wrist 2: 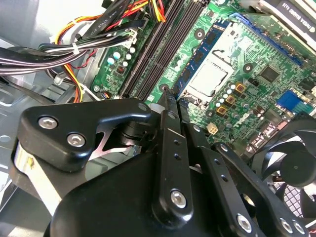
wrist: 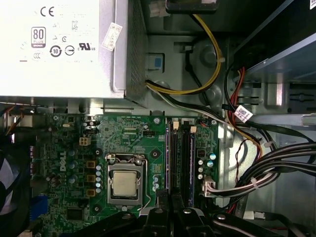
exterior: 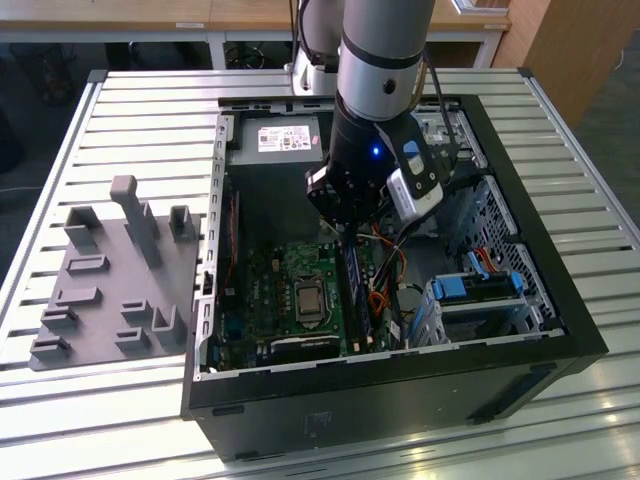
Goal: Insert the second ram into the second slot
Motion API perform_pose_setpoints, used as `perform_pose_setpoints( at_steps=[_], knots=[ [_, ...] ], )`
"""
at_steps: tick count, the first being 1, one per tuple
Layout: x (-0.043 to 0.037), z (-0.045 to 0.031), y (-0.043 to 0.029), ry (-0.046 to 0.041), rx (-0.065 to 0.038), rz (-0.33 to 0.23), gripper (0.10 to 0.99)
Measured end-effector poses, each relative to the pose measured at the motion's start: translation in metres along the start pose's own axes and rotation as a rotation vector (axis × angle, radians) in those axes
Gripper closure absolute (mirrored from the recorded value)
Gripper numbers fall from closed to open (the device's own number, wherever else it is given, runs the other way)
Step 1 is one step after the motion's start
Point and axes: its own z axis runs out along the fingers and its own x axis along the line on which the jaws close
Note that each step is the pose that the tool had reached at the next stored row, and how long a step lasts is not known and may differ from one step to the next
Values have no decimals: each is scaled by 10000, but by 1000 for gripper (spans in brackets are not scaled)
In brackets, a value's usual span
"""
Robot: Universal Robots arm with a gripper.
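The second ram point(wrist 2: 205, 54), a thin blue stick with a pale label, stands on edge in the slot beside the CPU socket point(wrist 2: 210, 76). In the exterior view it is a dark strip point(exterior: 352, 288) on the motherboard. My gripper point(wrist 2: 170, 98) reaches down into the open computer case point(exterior: 560, 300). Its black fingers are drawn together with nothing showing between them. The tips sit right at one end of the stick. In the first wrist view the gripper point(wrist: 170, 205) hangs over the row of memory slots point(wrist: 180, 158). Black empty slots point(wrist 2: 160, 49) run alongside the stick.
Bundled cables point(wrist 2: 98, 44) crowd the side of the slots away from the CPU. A grey power supply point(exterior: 285, 140) fills one end of the case and blue drive brackets point(exterior: 475, 285) the exterior view's right. A fan point(wrist 2: 291, 163) sits near the board. A grey fixture plate point(exterior: 115, 290) lies outside.
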Motion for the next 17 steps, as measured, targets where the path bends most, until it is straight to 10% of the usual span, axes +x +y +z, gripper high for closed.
perform_pose_setpoints(
  at_steps=[17],
  knots=[
    [-3, 52, 0, 0, 0, 0, 949]
  ],
)
